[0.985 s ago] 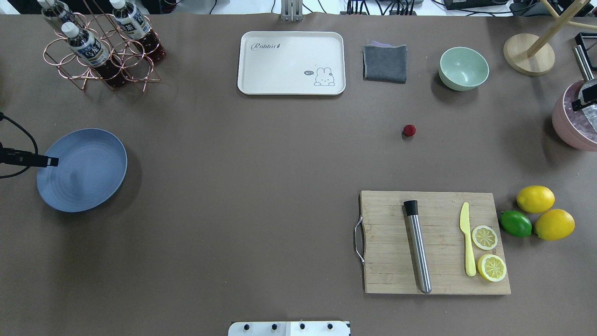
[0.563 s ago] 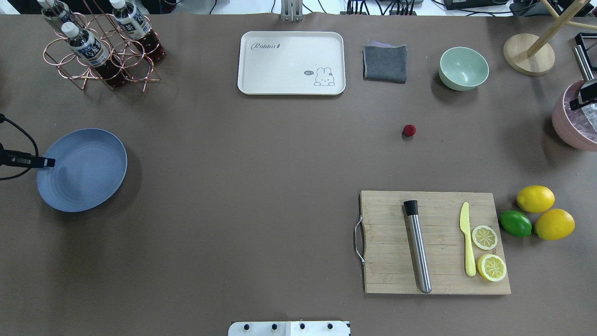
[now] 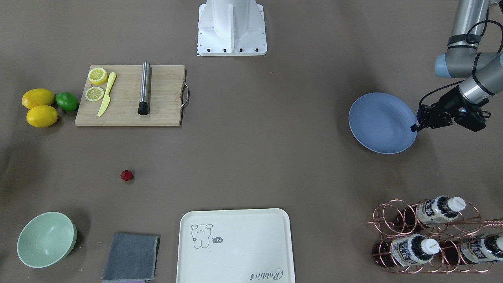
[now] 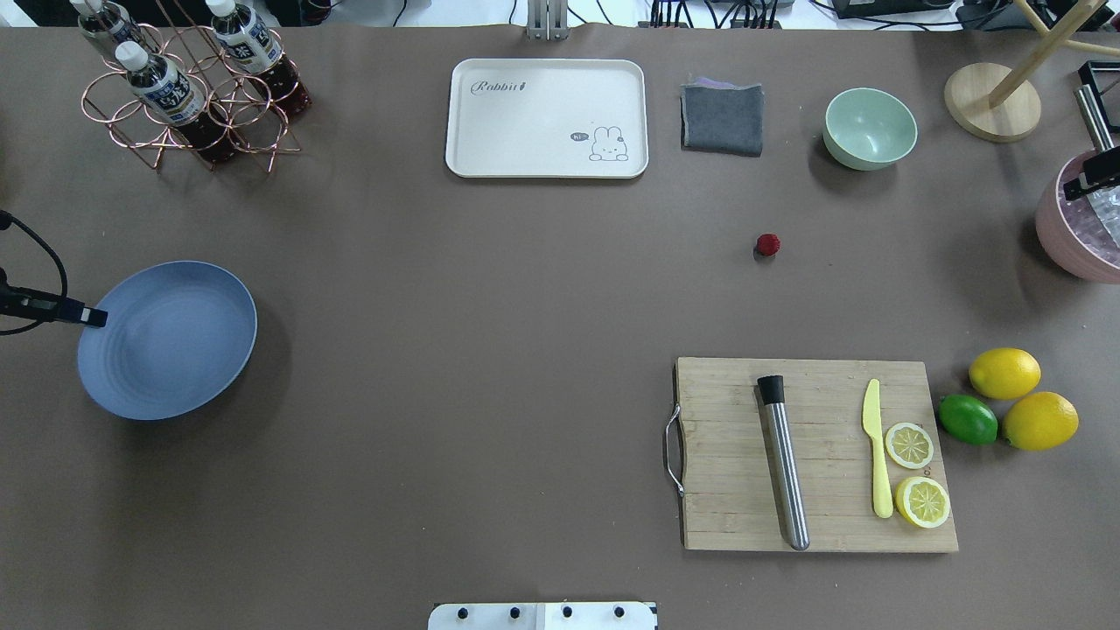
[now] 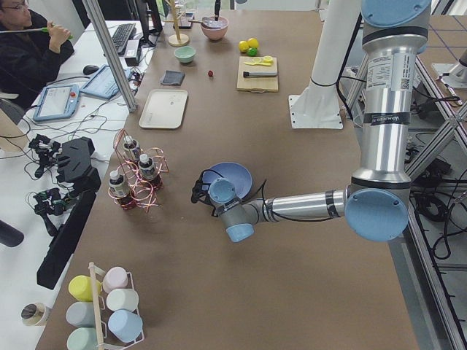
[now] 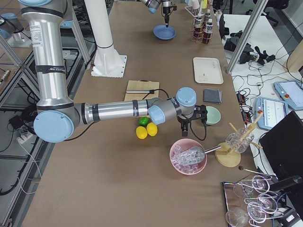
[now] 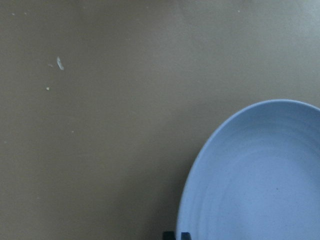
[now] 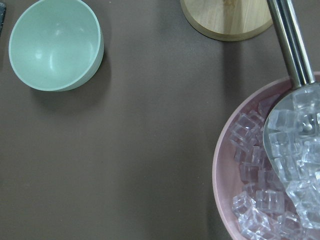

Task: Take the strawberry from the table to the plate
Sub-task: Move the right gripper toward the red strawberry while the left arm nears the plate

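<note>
The strawberry point(image 4: 768, 244) point(image 3: 127, 175), a tiny deep-red berry, lies alone on the table point(image 4: 490, 289) between the green bowl and the cutting board. Far to the left sits the blue plate point(image 4: 166, 339) point(image 3: 381, 122) point(image 7: 260, 175). My left gripper point(image 4: 94, 317) point(image 3: 415, 126) is at the plate's left rim, with its fingers together on the rim. My right gripper point(image 4: 1089, 182) point(image 6: 184, 126) hangs at the right edge over the pink bowl, far from the berry. Its fingers are open.
A pink bowl point(image 4: 1072, 232) of ice cubes with a metal scoop sits at the right edge. Also here are a mint bowl point(image 4: 869, 128), grey cloth point(image 4: 722, 118), cream tray point(image 4: 547, 118), cutting board point(image 4: 814, 455) with muddler, knife and lemon slices, whole lemons and a lime point(image 4: 967, 418), and a bottle rack point(image 4: 188, 87).
The plate has shifted a little to the right and toward the robot's base, along with the left gripper's tip. The right gripper has barely moved.
</note>
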